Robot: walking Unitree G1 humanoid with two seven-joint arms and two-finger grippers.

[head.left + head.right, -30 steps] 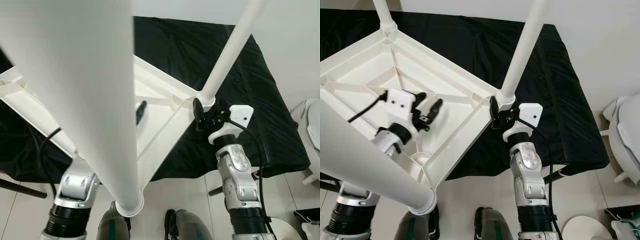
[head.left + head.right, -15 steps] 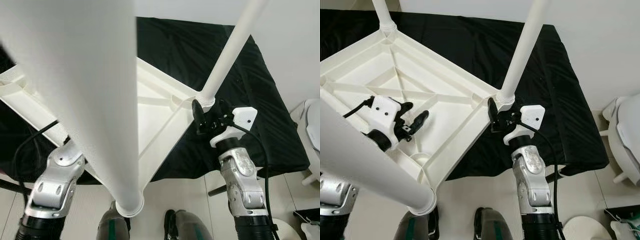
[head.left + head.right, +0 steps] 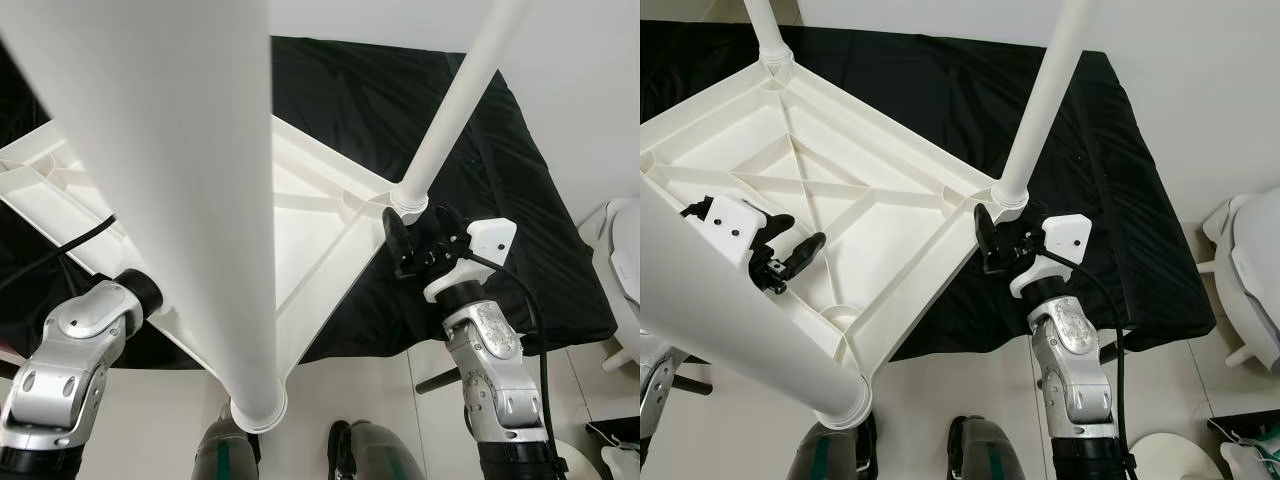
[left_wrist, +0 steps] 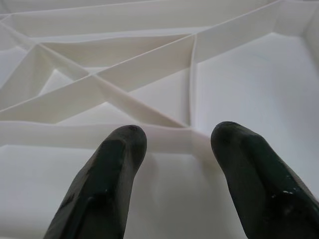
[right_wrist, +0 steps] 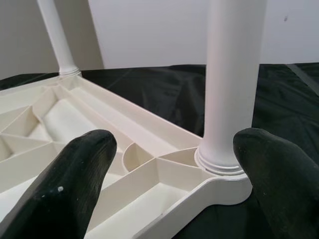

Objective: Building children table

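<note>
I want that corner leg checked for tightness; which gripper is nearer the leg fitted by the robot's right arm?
Right. The right gripper sits open beside the leg base; the left gripper hovers over the tabletop underside.

Wall: plain white (image 3: 1200,90), running behind and along the right side of the cloth-covered surface.
Covered surface: a black cloth (image 3: 940,80), wrinkled and creased, draped over a low platform or bed; its near edge hangs down toward the floor.
Floor: pale tiles (image 3: 940,385) with thin grout lines, glossy.
Right side: a white moulded plastic piece of furniture (image 3: 1250,280) stands beside the cloth, just off the wall.
Light: even, bright indoor light, soft shadows under the cloth's edge.
</note>
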